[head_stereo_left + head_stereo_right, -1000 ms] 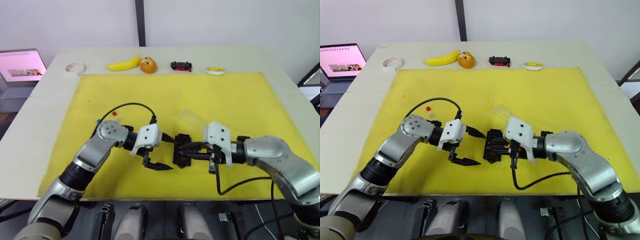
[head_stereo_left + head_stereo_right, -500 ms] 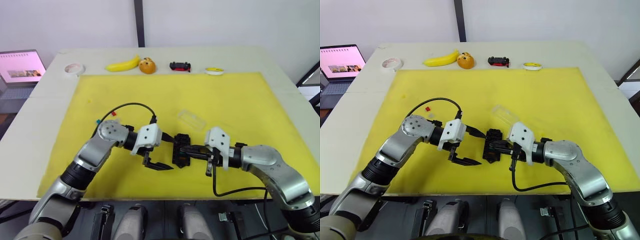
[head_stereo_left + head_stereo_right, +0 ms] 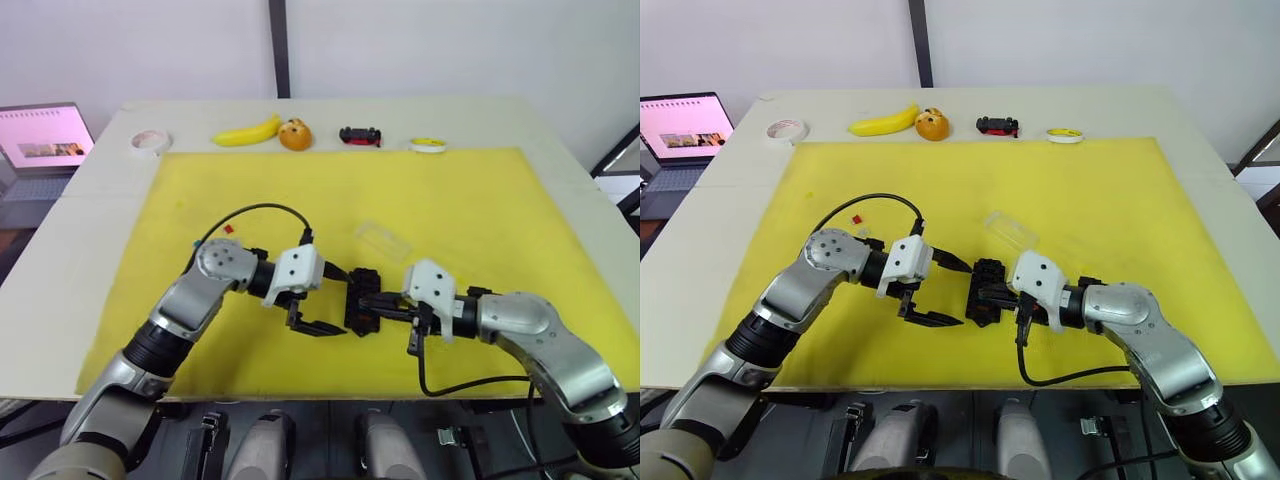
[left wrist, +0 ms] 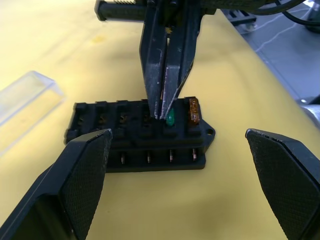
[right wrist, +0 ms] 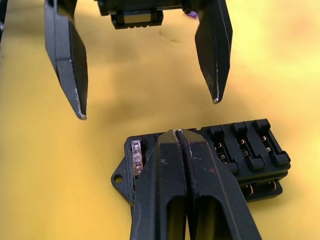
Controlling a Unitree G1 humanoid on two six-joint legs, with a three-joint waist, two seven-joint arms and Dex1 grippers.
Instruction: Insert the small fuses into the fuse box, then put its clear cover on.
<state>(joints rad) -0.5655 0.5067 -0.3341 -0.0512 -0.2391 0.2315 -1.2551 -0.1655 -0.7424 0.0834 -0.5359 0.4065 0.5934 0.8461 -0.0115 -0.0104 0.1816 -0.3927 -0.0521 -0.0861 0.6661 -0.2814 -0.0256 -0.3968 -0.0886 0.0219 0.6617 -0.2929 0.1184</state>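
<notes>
Black fuse box (image 3: pixel 362 301) is sitting mid-mat between the grippers, green fuse (image 4: pixel 170 118) and orange fuse (image 4: pixel 193 111) already seated. Right gripper (image 4: pixel 161 111) — fingers pressed together — is now pushing at the green fuse, having lowered over the last second. Left gripper (image 3: pixel 322 302) is waiting wide apart beside the box; clear cover (image 3: pixel 384 240) is lying just beyond.

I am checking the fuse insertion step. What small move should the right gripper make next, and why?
Probably press down a little further. The right gripper, jaws shut, rests its tips on the small green fuse in the black rectangular fuse box.
</notes>
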